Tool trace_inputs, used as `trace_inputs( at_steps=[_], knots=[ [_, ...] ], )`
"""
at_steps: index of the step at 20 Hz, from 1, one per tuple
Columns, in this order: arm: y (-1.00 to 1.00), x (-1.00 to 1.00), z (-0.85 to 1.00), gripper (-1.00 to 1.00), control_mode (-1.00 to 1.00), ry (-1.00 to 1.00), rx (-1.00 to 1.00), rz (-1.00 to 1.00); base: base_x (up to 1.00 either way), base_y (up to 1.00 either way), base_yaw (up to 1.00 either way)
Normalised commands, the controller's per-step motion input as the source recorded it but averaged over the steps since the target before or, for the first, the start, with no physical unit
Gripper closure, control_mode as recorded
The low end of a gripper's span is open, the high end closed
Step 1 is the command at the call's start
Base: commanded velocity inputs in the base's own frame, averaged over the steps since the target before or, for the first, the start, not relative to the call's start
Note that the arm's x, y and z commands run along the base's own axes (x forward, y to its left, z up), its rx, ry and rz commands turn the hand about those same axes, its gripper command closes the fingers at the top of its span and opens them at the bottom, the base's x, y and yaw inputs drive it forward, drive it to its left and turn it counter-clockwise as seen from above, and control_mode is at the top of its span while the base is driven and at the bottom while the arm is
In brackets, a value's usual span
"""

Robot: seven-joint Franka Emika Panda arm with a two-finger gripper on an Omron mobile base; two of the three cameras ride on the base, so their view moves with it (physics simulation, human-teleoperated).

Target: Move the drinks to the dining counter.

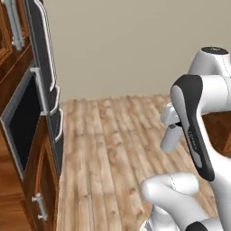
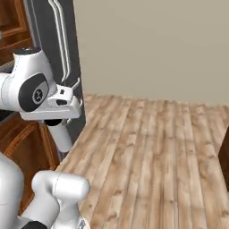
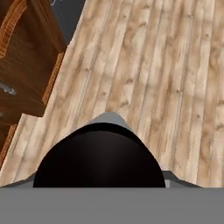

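Observation:
My gripper [image 1: 171, 127] is shut on one of the drinks [image 1: 170, 139], a small white bottle that hangs below the hand over the wooden floor. From the right base view the same drink [image 2: 62, 136] slants down under the gripper [image 2: 55, 122], close to the dark appliance door. In the hand view its round black cap [image 3: 99, 157] sits right in front of the camera and hides the fingertips. The dining counter is mostly out of view.
Brown wooden cabinets [image 1: 40, 180] and a dark appliance front with long silver handles [image 1: 45, 67] stand along the left. A light plank floor [image 2: 156, 156] stretches to a beige wall [image 2: 156, 44]. A dark brown corner [image 2: 225, 154] pokes in at the right edge.

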Motion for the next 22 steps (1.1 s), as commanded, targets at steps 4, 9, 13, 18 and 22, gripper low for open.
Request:
trace_inputs(
  at_steps=[4, 9, 13, 18, 22],
  knots=[
    [0.0, 0.0, 0.0, 1.0, 1.0, 0.0, 0.0, 0.0, 0.0, 0.0, -0.96],
    [0.0, 0.0, 0.0, 1.0, 1.0, 0.0, 0.0, 0.0, 0.04, -0.14, -0.89],
    [0.0, 0.0, 0.0, 1.0, 1.0, 0.0, 0.0, 0.0, 0.94, -0.12, -0.35],
    [0.0, 0.0, 0.0, 1.0, 1.0, 0.0, 0.0, 0.0, 1.0, 0.2, -0.03],
    [0.0, 0.0, 0.0, 1.0, 1.0, 0.0, 0.0, 0.0, 1.0, 0.05, 0.0]
  ],
)
